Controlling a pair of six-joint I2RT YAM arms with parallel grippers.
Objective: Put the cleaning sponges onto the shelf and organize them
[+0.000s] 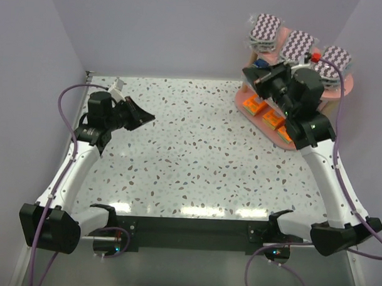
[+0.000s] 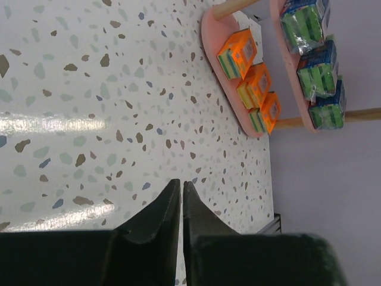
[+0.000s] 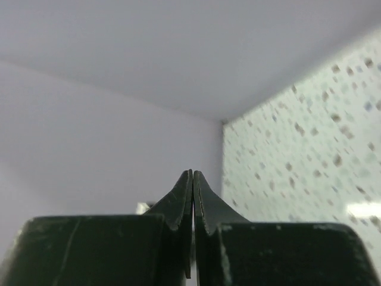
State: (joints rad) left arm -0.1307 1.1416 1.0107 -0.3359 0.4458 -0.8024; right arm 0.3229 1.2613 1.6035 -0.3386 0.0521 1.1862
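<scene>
The pink shelf [image 1: 345, 86] stands at the table's far right. Three purple-white zigzag sponges [image 1: 297, 45] lie on its top board. Orange packs [image 1: 252, 105] line the bottom board [image 2: 208, 36]. In the left wrist view three orange packs [image 2: 255, 85] sit in a row, and three green-and-blue packs [image 2: 317, 70] sit on the board above them. My right gripper [image 1: 246, 71] hovers just in front of the shelf, pointing left, shut with nothing in it [image 3: 193, 173]. Over the table's left side my left gripper [image 1: 151, 118] is also shut and holds nothing [image 2: 181, 183].
The speckled table [image 1: 190, 155] is walled by pale lilac panels at the back and both sides. A small white fitting [image 1: 116, 85] sits at the far left corner. Purple cables [image 1: 337, 123] trail along both arms.
</scene>
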